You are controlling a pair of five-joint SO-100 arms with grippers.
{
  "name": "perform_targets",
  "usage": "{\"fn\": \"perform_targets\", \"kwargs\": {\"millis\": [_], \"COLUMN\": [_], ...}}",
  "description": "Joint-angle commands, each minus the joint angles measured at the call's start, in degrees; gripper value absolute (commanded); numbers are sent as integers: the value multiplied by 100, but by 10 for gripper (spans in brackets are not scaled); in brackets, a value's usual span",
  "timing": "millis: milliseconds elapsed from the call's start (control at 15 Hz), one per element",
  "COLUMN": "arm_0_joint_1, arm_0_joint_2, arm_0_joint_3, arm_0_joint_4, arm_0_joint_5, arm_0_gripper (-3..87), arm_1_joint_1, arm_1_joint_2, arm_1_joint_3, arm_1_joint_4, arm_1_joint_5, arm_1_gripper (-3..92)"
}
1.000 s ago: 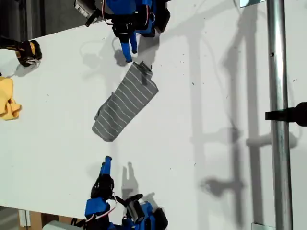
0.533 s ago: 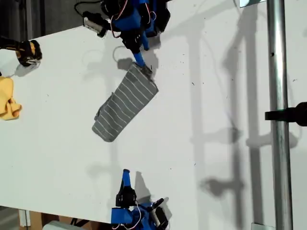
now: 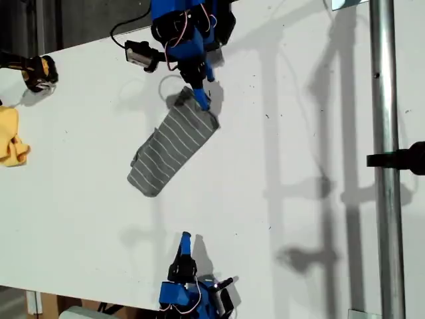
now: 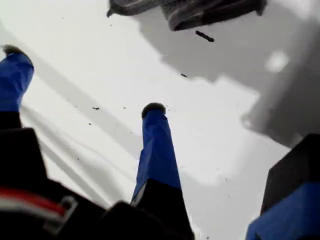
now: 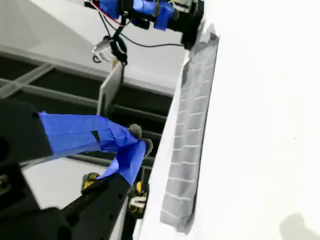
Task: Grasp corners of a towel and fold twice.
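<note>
1. Exterior view, task progress: the towel [image 3: 174, 147] lies near the middle of the white counter [image 3: 299, 100] as a long narrow slanted band. I judge that one fold is done. The second fold, end to end, is not yet made.
2. Towel position: its upper end points toward the arm at the exterior view's top, and its lower end [image 3: 147, 189] points toward the arm at the bottom. It rests flat and no part of it is lifted.
3. My first gripper [image 3: 199, 98] belongs to the top arm. The arm reaches down and forward, with the gripper tip at the towel's upper corner [image 3: 184, 100]. In the first wrist view my first gripper [image 4: 85, 90] stands wide apart, with bare counter between its fingers [image 4: 156, 130]. The towel's edge [image 4: 200, 12] lies just ahead of them and nothing is held.
4. My second gripper [image 3: 186, 238] belongs to the bottom arm. It is tucked near its base, well apart from the towel's lower end. In the second wrist view its tips [image 5: 139, 145] meet, closed on nothing.
5. Assessment: both end corners need a grasp before the second fold can start.
6. A yellow cloth [image 3: 10, 139] lies at the exterior view's left edge, clear of the work.
</note>
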State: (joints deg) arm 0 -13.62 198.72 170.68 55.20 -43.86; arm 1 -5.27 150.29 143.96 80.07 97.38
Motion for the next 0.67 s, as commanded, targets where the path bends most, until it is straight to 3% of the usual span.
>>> {"fn": "perform_targets", "kwargs": {"millis": [0, 133, 267, 600], "arm_0_joint_1": [193, 299, 343, 334], "arm_0_joint_2": [44, 44, 44, 44], "arm_0_joint_3": [-9, 62, 88, 79], "arm_0_joint_4": [-123, -132, -158, -88], "arm_0_joint_5": [-123, -211, -255, -272], "arm_0_gripper": [-26, -26, -26, -26], "arm_1_joint_1": [272, 439, 554, 1468], "arm_1_joint_2": [9, -413, -1564, -3814], "arm_1_joint_3": [70, 97, -114, -1002], "arm_1_joint_4": [-132, 316, 211, -431], "arm_1_joint_5": [-158, 149, 536, -35], "arm_1_gripper": [445, 446, 445, 457]}}
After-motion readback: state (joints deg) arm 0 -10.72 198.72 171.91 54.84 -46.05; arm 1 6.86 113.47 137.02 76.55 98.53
